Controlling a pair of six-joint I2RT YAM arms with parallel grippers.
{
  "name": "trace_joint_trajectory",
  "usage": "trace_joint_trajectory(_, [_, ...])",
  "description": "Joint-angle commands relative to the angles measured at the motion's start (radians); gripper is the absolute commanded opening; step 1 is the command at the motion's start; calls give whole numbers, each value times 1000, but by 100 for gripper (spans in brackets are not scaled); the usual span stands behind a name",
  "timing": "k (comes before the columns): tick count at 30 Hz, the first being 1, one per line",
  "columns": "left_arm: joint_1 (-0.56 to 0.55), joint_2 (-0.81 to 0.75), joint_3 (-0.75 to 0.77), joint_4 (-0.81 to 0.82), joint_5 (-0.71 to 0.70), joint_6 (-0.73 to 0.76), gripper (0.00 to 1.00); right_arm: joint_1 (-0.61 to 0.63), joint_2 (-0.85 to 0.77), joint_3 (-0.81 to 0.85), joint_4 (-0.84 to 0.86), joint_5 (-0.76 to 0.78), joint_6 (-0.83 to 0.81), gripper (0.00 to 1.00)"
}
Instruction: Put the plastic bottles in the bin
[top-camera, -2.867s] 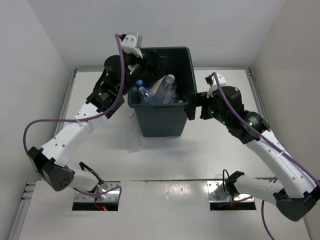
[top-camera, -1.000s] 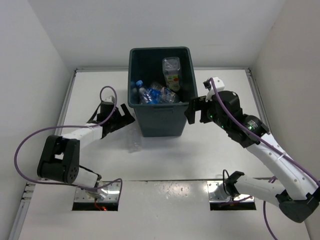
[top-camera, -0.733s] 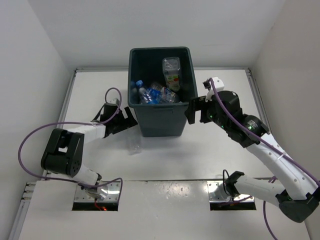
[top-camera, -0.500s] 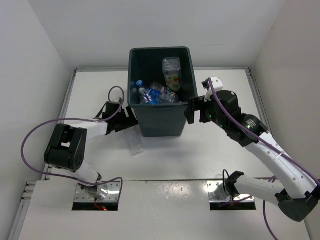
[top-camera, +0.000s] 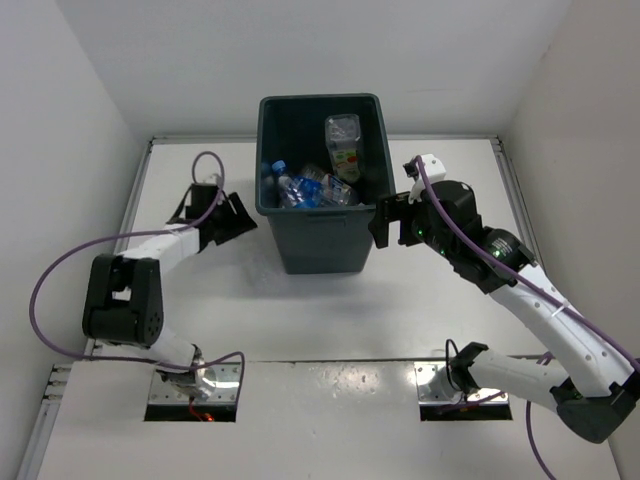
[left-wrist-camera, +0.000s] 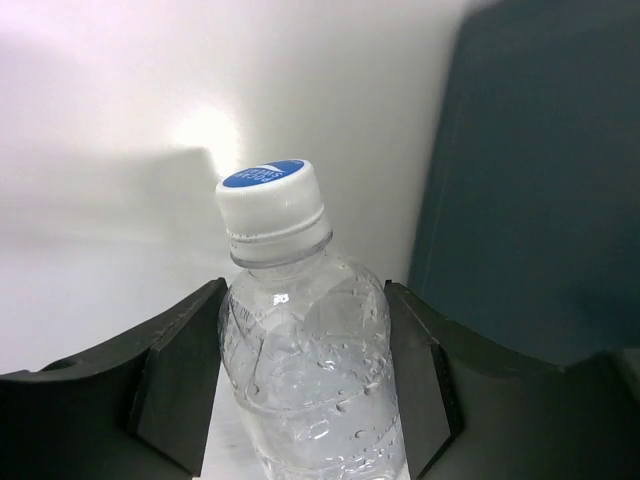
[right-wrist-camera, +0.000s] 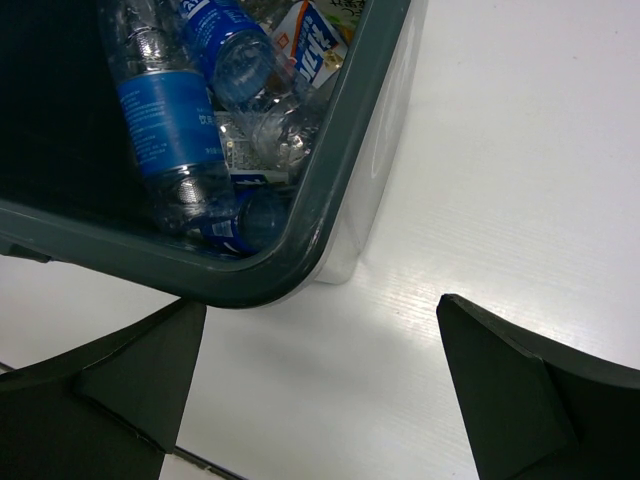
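Observation:
A clear plastic bottle (left-wrist-camera: 308, 370) with a blue-topped white cap (left-wrist-camera: 270, 190) sits between the fingers (left-wrist-camera: 180, 375) of my left gripper (left-wrist-camera: 305, 295), which is shut on its body. That gripper (top-camera: 236, 216) is left of the dark grey bin (top-camera: 318, 243); the held bottle barely shows from above. Several bottles (top-camera: 305, 188) lie inside the bin, one larger with a green-yellow label (top-camera: 344, 152). My right gripper (top-camera: 388, 222) is open beside the bin's front right corner. In its wrist view, the right gripper (right-wrist-camera: 320, 400) is empty, with the bin rim (right-wrist-camera: 335, 180) and blue-labelled bottles (right-wrist-camera: 160, 110) ahead.
White walls close in the table on the left, back and right. The bin's side wall (left-wrist-camera: 540, 180) stands just to the right of the held bottle. The arm bases (top-camera: 190, 380) are at the near edge.
My left gripper has shut on the clear bottle by the bin's front left and swung with it back and to the left. The right arm has not moved.

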Motion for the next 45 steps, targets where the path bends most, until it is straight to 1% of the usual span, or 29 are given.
trace_joint_trajectory(1, [56,-104,123,-64,-98,23,43,9,1,-3,32,13,-10,100])
trace_joint_trajectory(2, [66,-104,154,-116,-154,34,40,9,1,-3,32,13,-10,100])
trace_joint_trajectory(4, [66,-115,249,-163,-215,54,37,9,1,-3,32,13,-19,100])
trace_joint_trajectory(5, [66,-115,282,-205,-274,63,36,20,1,-3,32,13,-19,100])
trace_joint_trajectory(7, [66,-115,376,-242,-334,63,36,20,1,-3,32,13,-19,100])
trace_joint_trajectory(8, [66,-115,407,-270,-385,63,36,20,1,-3,32,13,-19,100])
trace_joint_trajectory(9, [66,-115,437,-279,-406,63,36,29,1,-3,32,13,-19,100])
trace_joint_trajectory(11, [66,-115,516,-289,-468,63,36,29,1,-3,32,22,-28,100])
trace_joint_trajectory(13, [43,-129,562,-280,-509,63,36,29,1,-3,32,22,-28,100])
trace_joint_trajectory(14, [43,-153,605,-270,-534,95,36,29,1,-3,32,22,-28,100])
trace_joint_trajectory(16, [7,-169,648,-232,-615,147,36,29,1,-3,32,22,-28,100])
trace_joint_trajectory(17, [-14,-182,694,-205,-668,207,36,29,1,-3,32,22,-28,100])
trace_joint_trajectory(19, [-28,-192,740,-178,-706,256,36,29,1,-3,32,22,-28,100])
trace_joint_trajectory(21, [-28,-202,802,-136,-706,307,36,29,1,-3,32,22,-28,100])
trace_joint_trajectory(23, [-37,-212,837,-111,-674,318,36,29,1,-3,32,22,-28,100])
trace_joint_trajectory(24, [-37,-212,868,-91,-622,327,36,29,1,-3,32,22,-28,100])
trace_joint_trajectory(27, [-74,-212,923,-71,-536,348,37,29,10,6,32,31,-28,100])
trace_joint_trajectory(28, [-115,-201,937,-56,-479,374,39,29,10,6,32,31,-28,100])
trace_joint_trajectory(30, [-157,-177,975,-43,-424,393,39,29,19,6,32,31,-19,100])
trace_joint_trajectory(31, [-199,-176,989,-43,-386,393,39,29,19,6,32,31,-19,100])
trace_joint_trajectory(35, [-295,-134,1032,-13,-327,393,40,29,19,15,23,31,-10,100])
trace_joint_trajectory(37, [-331,-108,1043,-13,-287,393,42,29,29,25,23,31,-10,100])
trace_joint_trajectory(38, [-367,-98,1043,-3,-276,393,42,29,29,25,23,31,-10,100])
trace_joint_trajectory(40, [-416,-83,1043,-3,-276,413,44,29,29,25,23,31,-1,100])
trace_joint_trajectory(43, [-438,-83,986,-3,-285,413,46,29,38,35,23,31,-1,100])
trace_joint_trajectory(44, [-447,-83,974,-3,-285,398,50,29,38,35,23,31,-1,100])
trace_joint_trajectory(45, [-447,-74,965,-3,-267,389,51,29,38,44,23,31,-1,100])
